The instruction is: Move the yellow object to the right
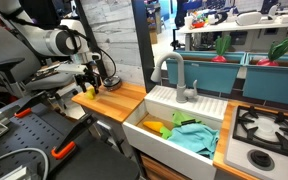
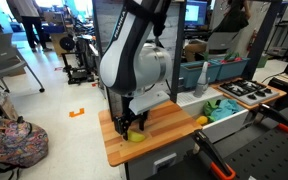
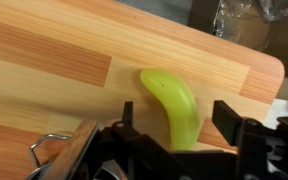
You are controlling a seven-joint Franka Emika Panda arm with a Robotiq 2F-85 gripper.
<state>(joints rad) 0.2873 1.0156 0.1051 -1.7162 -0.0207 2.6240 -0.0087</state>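
Observation:
The yellow object is a yellow-green banana (image 3: 174, 105) lying on the wooden countertop (image 3: 54, 70). In the wrist view it lies between my two black fingers, with gaps on both sides. My gripper (image 3: 179, 120) is open around it, low over the wood. In an exterior view the gripper (image 2: 132, 124) is down at the counter with the banana (image 2: 136, 136) under it. In an exterior view (image 1: 90, 86) the gripper is at the counter's far end, and the banana (image 1: 88, 93) peeks out below it.
A white sink (image 1: 174, 135) with a teal cloth and yellow items lies beside the counter, with a grey faucet (image 1: 176, 75). A stove (image 1: 269, 128) stands past the sink. A small yellow thing (image 2: 201, 121) lies inside the sink near the cloth.

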